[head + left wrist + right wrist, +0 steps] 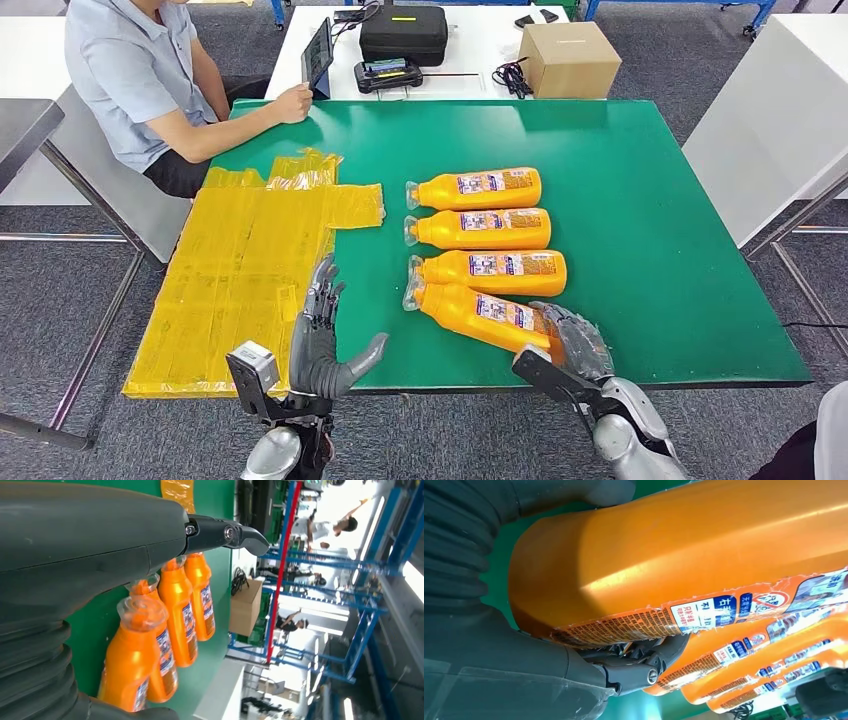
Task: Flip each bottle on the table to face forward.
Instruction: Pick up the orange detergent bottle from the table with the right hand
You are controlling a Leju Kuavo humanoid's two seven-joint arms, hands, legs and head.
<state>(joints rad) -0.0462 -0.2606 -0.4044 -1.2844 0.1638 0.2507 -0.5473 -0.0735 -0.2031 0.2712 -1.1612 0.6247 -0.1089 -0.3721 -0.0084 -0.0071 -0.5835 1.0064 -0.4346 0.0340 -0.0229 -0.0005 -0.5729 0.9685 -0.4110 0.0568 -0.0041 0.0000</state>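
At the green table's (pixel 650 200) front edge, the right hand (pixel 572 340) apparently grips the nearest bottle (pixel 480 312); it should roll gently, left hand (pixel 322 340) spread

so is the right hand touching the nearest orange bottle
Touching. In the right wrist view, the right hand wraps the base of the nearest orange bottle, thumb and fingers pressed against it.

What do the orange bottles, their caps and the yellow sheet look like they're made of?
Orange bottles: likely glossy opaque plastic, with soft highlights along the body and printed labels, frayed at one edge. Caps: clear, slightly tinted plastic, see-through. Yellow sheet: probably thin translucent film or bags, shiny and wrinkled, lying flat.
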